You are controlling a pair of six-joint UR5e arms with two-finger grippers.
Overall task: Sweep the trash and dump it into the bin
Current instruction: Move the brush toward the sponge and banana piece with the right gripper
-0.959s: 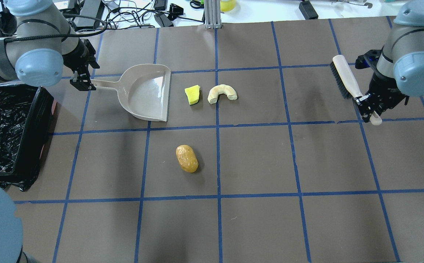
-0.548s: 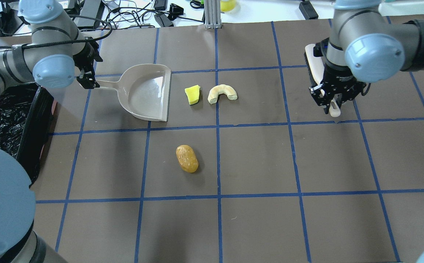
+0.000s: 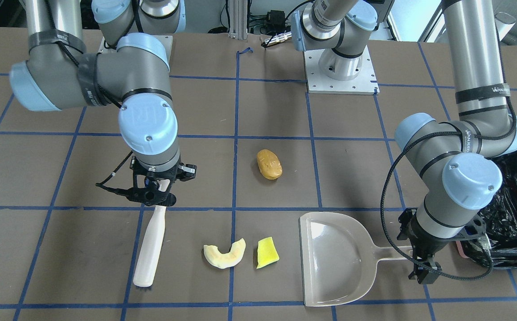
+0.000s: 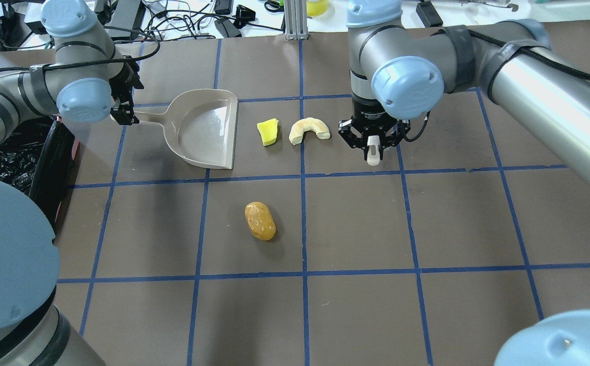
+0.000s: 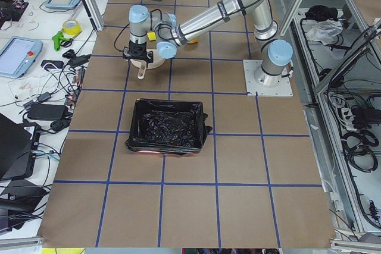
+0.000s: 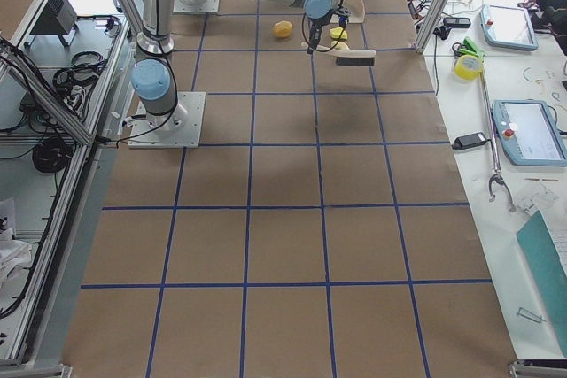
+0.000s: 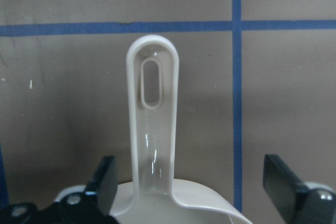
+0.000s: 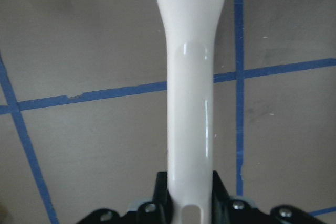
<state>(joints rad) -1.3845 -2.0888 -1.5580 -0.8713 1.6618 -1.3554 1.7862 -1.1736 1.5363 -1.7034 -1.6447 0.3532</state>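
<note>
My left gripper (image 7: 190, 184) is open, its fingers straddling the handle of the beige dustpan (image 4: 206, 129) without touching it. My right gripper (image 8: 189, 205) is shut on the white handle of a brush (image 3: 150, 243), whose head is held in the air above the table just beyond the crescent slice (image 4: 308, 129), on the side away from the pan. The yellow-green wedge (image 4: 268, 132) lies between the crescent and the pan's mouth. The golden-brown lump (image 4: 260, 220) sits alone nearer the robot. The black-lined bin (image 5: 166, 126) stands behind the left arm.
The table is brown paper with a blue tape grid (image 4: 302, 175). Cables and gear (image 4: 183, 20) crowd the far edge. Both arm bases (image 3: 338, 71) stand on the robot's side. Tablets and tools lie on a side bench (image 6: 523, 130).
The right arm has swung in from the far right, carrying the brush to just beside the crescent slice. The left arm has shifted only slightly at the dustpan handle.
</note>
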